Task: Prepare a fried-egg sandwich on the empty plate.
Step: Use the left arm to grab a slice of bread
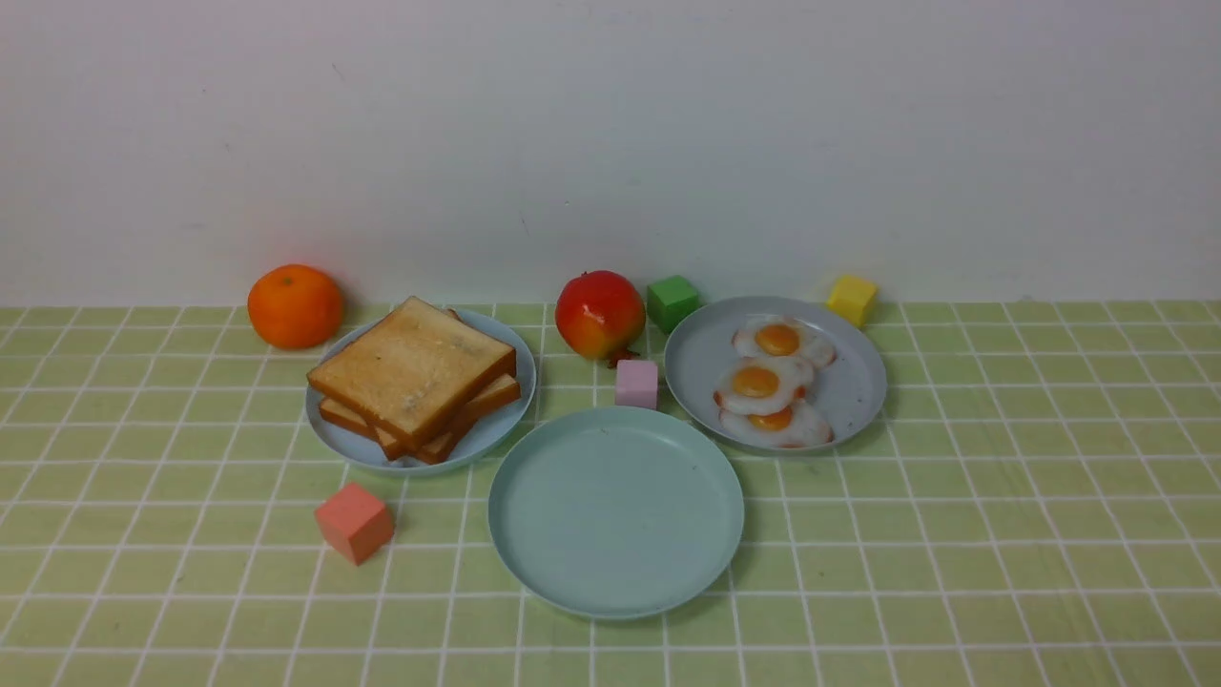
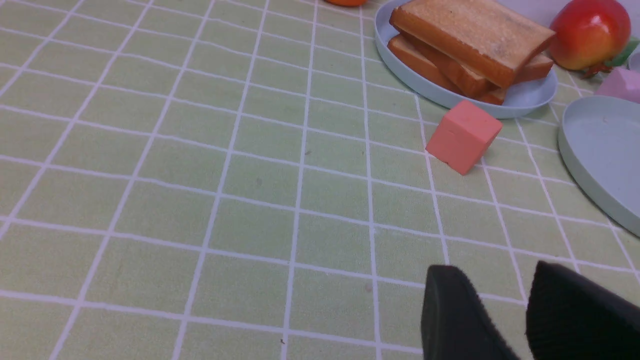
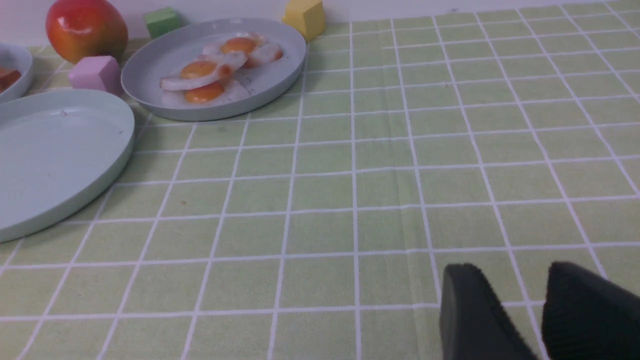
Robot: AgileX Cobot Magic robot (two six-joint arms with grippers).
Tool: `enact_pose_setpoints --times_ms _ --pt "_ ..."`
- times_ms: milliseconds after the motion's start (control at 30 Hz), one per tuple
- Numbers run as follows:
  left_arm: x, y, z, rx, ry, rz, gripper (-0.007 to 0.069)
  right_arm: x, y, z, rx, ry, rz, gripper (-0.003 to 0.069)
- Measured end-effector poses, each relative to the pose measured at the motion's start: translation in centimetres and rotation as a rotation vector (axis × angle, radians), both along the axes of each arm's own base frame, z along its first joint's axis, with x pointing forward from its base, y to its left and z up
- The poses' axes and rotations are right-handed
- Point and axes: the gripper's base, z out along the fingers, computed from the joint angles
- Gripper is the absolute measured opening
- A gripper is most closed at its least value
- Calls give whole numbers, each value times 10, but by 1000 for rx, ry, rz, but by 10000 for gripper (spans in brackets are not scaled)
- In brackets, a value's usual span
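Front view: mint plate (image 1: 615,515) bare — nothing begun.
Fingers: left fingers (image 2: 450,310) and right fingers (image 3: 465,305) parted, empty.
Next: likely top toast (image 1: 412,367) to plate — needs an edge grip.

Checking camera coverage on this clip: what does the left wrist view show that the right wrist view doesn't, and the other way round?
Left wrist only: the whole toast stack, the coral cube, an orange at the edge. Right wrist only: three fried eggs on the grey plate, the yellow cube; of the toast, barely a sliver. Both: the empty mint plate, the red fruit, the pink cube.
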Motion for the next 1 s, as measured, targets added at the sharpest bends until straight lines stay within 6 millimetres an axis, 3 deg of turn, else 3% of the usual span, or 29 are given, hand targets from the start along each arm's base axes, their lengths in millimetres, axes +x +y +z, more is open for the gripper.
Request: enact_pose_setpoints --times_ms 467,600,733,867,1000 --pt "1 0 5 -22 -56 8 238 0 0 0 0 0 0 241" --pt "4 -1 18 -289 -179 49 238 0 0 0 0 0 0 241" --pt "5 0 29 -684 -274 111 238 0 0 0 0 0 0 241" --pt "4 2 34 -769 -317 128 228 0 0 0 0 0 0 241" --pt "2 -3 53 -707 -272 73 152 0 0 0 0 0 0 241"
